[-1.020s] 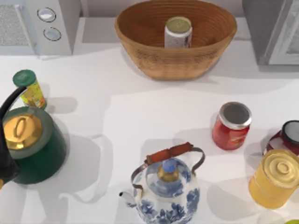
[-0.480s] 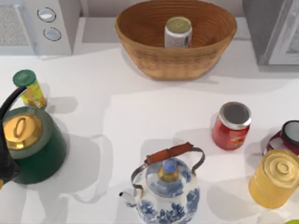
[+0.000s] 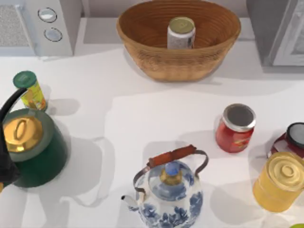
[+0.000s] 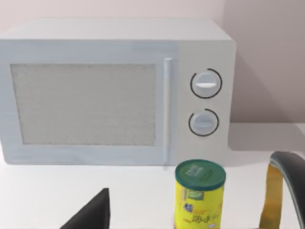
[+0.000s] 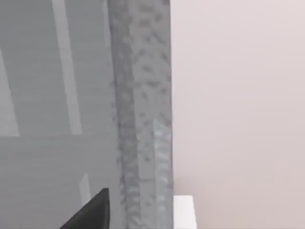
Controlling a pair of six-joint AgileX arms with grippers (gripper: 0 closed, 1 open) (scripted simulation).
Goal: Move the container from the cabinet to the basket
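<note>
top view: container [image 3: 181,32] x1, upright inside basket [image 3: 142,42], resting on basket floor, nothing gripping it. basket x1, at desk [image 3: 142,114] far edge, centre. cabinet [image 3: 278,28] x1, far right corner, white-framed door panel visible. judged: transfer looks done; nothing left but arms clearing off, if that. other items on desk: microwave [image 3: 52,23] x1, far left, w/ 2 knobs; red jar [image 3: 236,127] x1, right of centre; yellow canister [image 3: 280,180] x1, near right; dark-rimmed jar [image 3: 292,138] x1, at right edge, partly cut off, touching or just behind canister, can't tell which; blue-white teapot [image 3: 168,190] x1, near centre; green kettle [image 3: 31,145] x1, near left; green-lidded yellow tin [image 3: 29,90] x1, just beyond kettle.

left wrist view: microwave x1, tin [image 4: 199,193] x1 in front of it, kettle handle [image 4: 286,188] at edge. left end effector [image 4: 93,214]: dark tip only, width can't tell.

right wrist view: cabinet [image 5: 57,95] side close up, pale wall beyond. right end effector [image 5: 93,212]: dark tip only, width can't tell; not holding container.
</note>
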